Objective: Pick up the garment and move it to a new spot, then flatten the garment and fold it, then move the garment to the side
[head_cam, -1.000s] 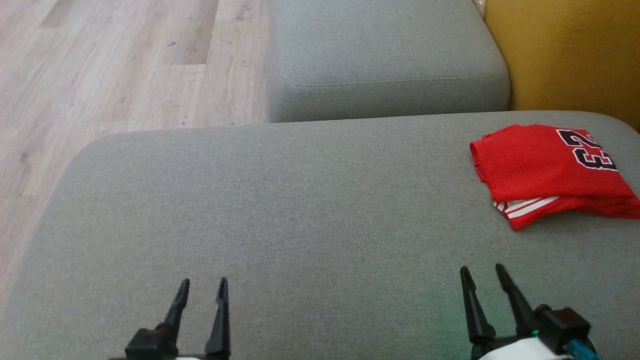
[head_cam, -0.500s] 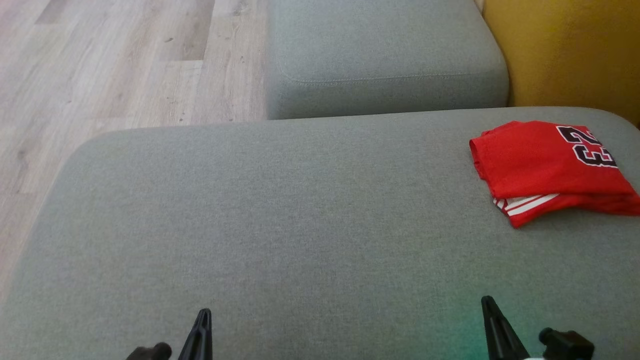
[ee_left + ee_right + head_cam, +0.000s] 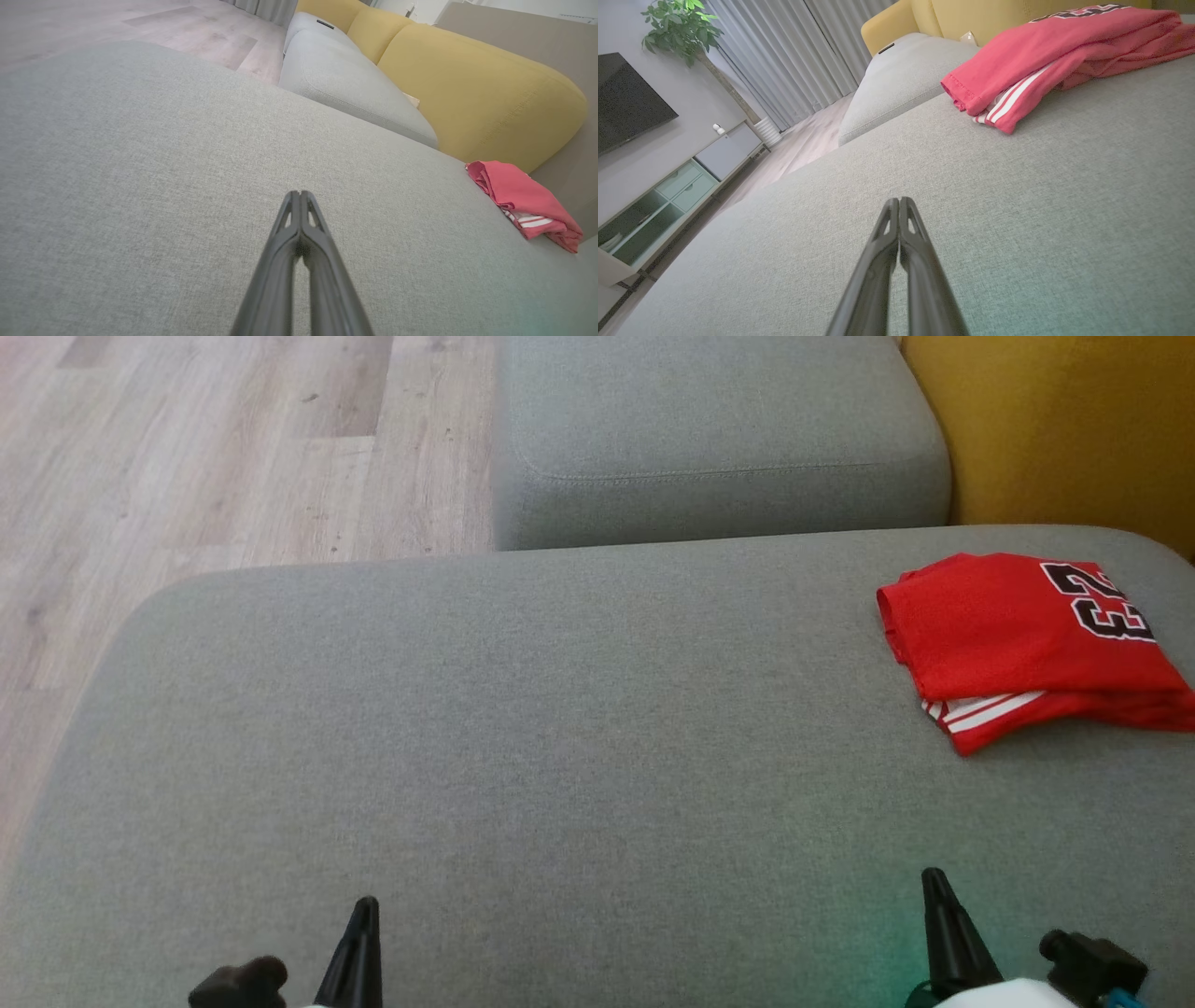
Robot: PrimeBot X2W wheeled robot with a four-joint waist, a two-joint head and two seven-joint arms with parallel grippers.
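**Both end effectors closed and empty; folded garment lies off to the right**

Head view: The left end effector (image 3: 364,907) rises from the bottom edge with its two dark fingers pressed together and nothing between them. The right end effector (image 3: 936,882) shows the same at the lower right, closed and empty. Both are above the grey sofa seat (image 3: 560,728). The garment (image 3: 1027,635), a red jersey with white stripes and a black number, lies folded on that seat. It is ahead of the right end effector and slightly to its right, well apart from it, and far to the right of the left one. Further ahead sit a second grey cushion (image 3: 709,429) and a yellow backrest (image 3: 1064,429). Wooden floor (image 3: 233,457) lies ahead of the left end effector.

Left wrist view: The fingers meet at their tips over bare grey fabric, gripping nothing. The garment lies ahead and far to the right, near the seat's edge, just below the yellow backrest.

Right wrist view: The fingers are closed tip to tip and hold nothing. The garment lies ahead and to the right, its top fold resting over a striped layer. Off to the left, past the seat, stand grey curtains (image 3: 784,60), a potted plant (image 3: 679,23), a dark screen (image 3: 626,102) and a low cabinet (image 3: 668,196).
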